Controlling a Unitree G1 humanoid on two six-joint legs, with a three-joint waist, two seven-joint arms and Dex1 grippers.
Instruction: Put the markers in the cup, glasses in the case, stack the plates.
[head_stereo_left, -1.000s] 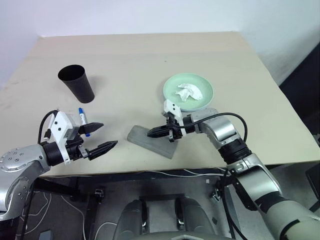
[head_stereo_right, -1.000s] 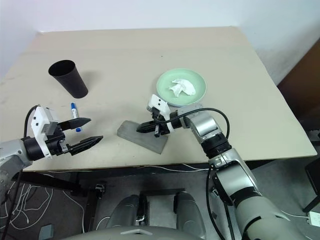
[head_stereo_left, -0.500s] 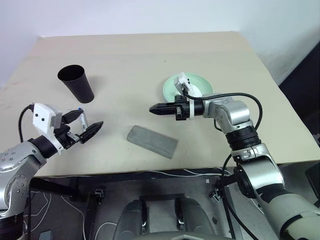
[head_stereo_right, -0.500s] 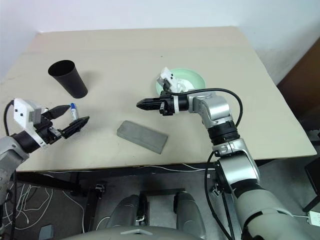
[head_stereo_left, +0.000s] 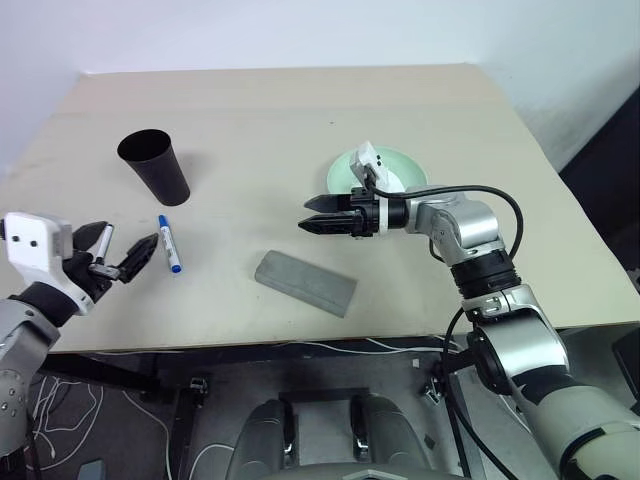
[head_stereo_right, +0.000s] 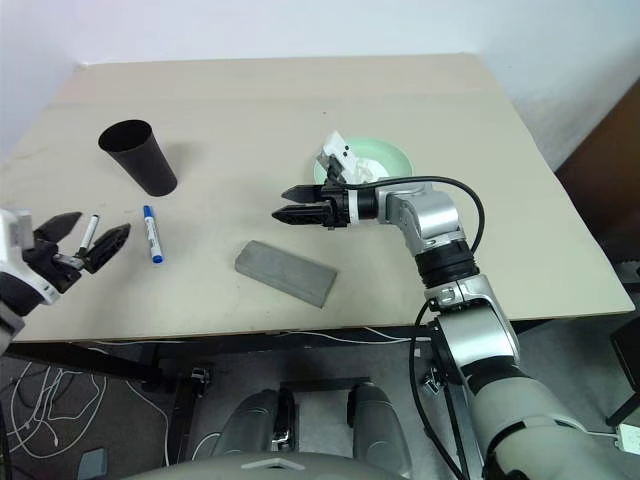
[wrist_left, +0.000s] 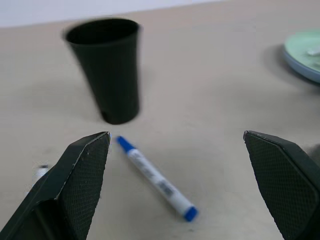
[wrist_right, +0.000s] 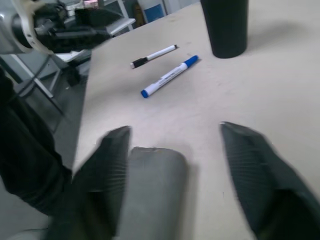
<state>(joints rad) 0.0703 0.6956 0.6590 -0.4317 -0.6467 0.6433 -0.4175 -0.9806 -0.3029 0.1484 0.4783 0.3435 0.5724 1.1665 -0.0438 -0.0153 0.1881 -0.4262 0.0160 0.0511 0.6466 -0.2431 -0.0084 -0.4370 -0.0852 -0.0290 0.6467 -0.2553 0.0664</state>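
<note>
The black cup (head_stereo_left: 155, 168) stands upright at the table's far left. Nearer the front lie two markers: a blue-capped one (head_stereo_left: 170, 245) and a white one with a dark cap (head_stereo_right: 88, 232). My left gripper (head_stereo_right: 104, 223) hovers open at the table's left edge, beside the white marker and holding nothing. The grey case (head_stereo_left: 305, 282) lies closed near the front. My right gripper (head_stereo_left: 305, 213) hangs open and empty above the table, behind the case and pointing left. A mint green plate (head_stereo_left: 418, 172) sits behind its wrist. The glasses are out of view.
A crumpled white tissue (head_stereo_right: 372, 172) lies in the mint plate. The table's front edge (head_stereo_left: 400, 335) runs just in front of the case. Cables hang under the table.
My right gripper lifted off the case, swung up and back, and went from shut to open. My left gripper drew away to the left, uncovering both markers on the table.
</note>
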